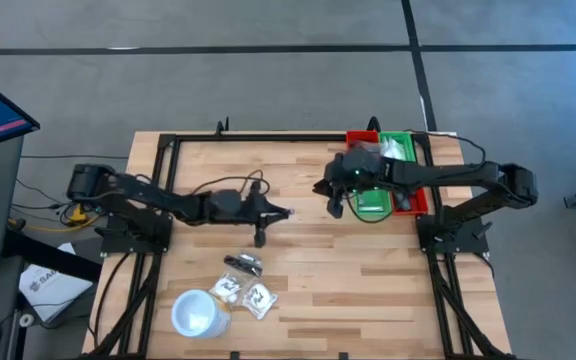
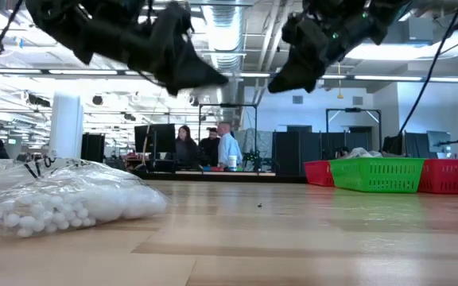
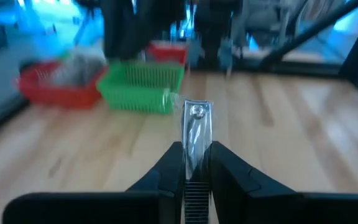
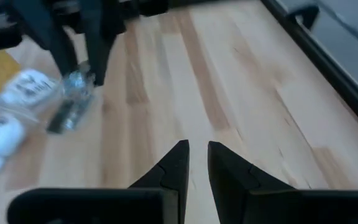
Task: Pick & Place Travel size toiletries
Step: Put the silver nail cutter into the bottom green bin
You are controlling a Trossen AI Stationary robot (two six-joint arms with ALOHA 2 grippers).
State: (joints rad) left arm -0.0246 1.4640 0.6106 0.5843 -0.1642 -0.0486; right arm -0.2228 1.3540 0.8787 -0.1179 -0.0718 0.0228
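Note:
My left gripper (image 3: pixel 197 152) hovers over the middle of the table (image 1: pixel 286 212), shut on a small silvery clipper-like toiletry (image 3: pixel 197 124). My right gripper (image 4: pixel 196 149) hangs above the table near the baskets (image 1: pixel 334 205), with a narrow gap between its fingers and nothing in it. The other travel size toiletries lie flat on the table near its front edge. They are a dark oblong item in clear wrap (image 1: pixel 243 265) and two clear sachets with white contents (image 1: pixel 230 290) (image 1: pixel 259 299). One sachet fills the left foreground of the low view (image 2: pixel 62 202). My left gripper pinches the silvery toiletry by its near end (image 3: pixel 197 163) between its two fingers. The item lies along the fingers and sticks out past their tips. The fingers point nearly level toward the baskets on the table's right. The item is lifted clear of the table.
Two green baskets (image 1: pixel 398 147) and two red baskets (image 1: pixel 362 138) stand at the table's far right. A white round cup (image 1: pixel 198 312) sits near the front left. A dark frame rail (image 1: pixel 268 137) borders the table. People stand in the room beyond (image 2: pixel 213 147).

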